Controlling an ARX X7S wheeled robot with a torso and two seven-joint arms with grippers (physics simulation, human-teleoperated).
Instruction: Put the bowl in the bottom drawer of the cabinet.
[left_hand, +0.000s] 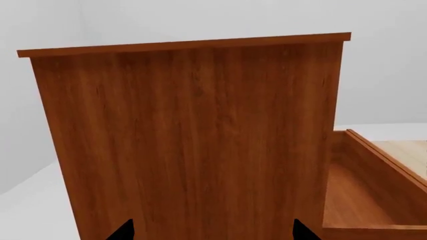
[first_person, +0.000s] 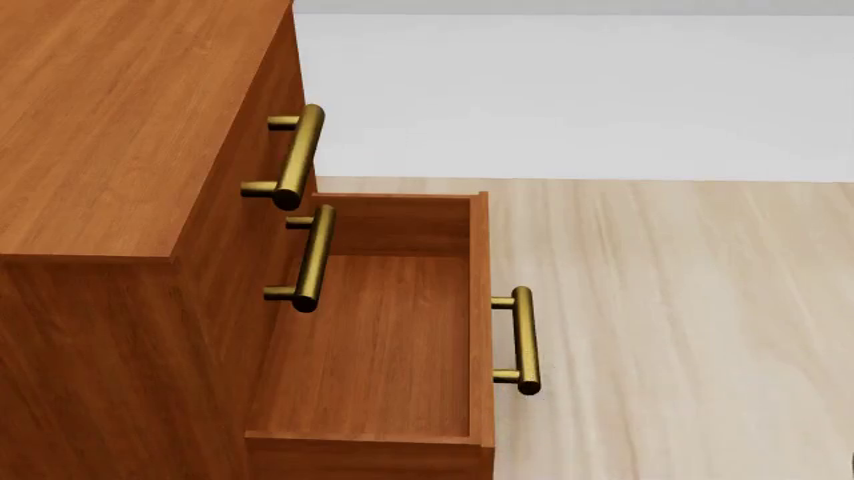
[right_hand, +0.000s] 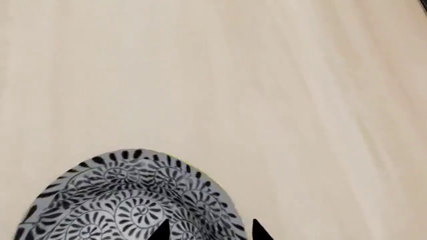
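Tall reddish-brown wooden cabinet (first_person: 120, 150) at the left of the head frame, seen from above. Lowest reddish-brown box drawer (first_person: 367, 345) pulled out toward the right of that frame, open cavity facing up. Long axis of its brass bar handle (first_person: 523, 340) running top to bottom in the frame, parallel to the drawer front. Two more brass bar handles (first_person: 300, 155) above it on shut drawer fronts, lined up the same way. Pale wooden floor (first_person: 681, 330) at the right.

In the right wrist view, small round blue-and-white patterned bowl (right_hand: 130, 200) at the lower left of the frame, over pale wood, patterned surface toward the camera. Right gripper (right_hand: 208, 231) tips just at the bowl's edge; grasp or gap, cannot tell.

In the left wrist view, left gripper (left_hand: 212, 231) tips spread well apart before the cabinet's flat side, holding nothing; open drawer at lower right.
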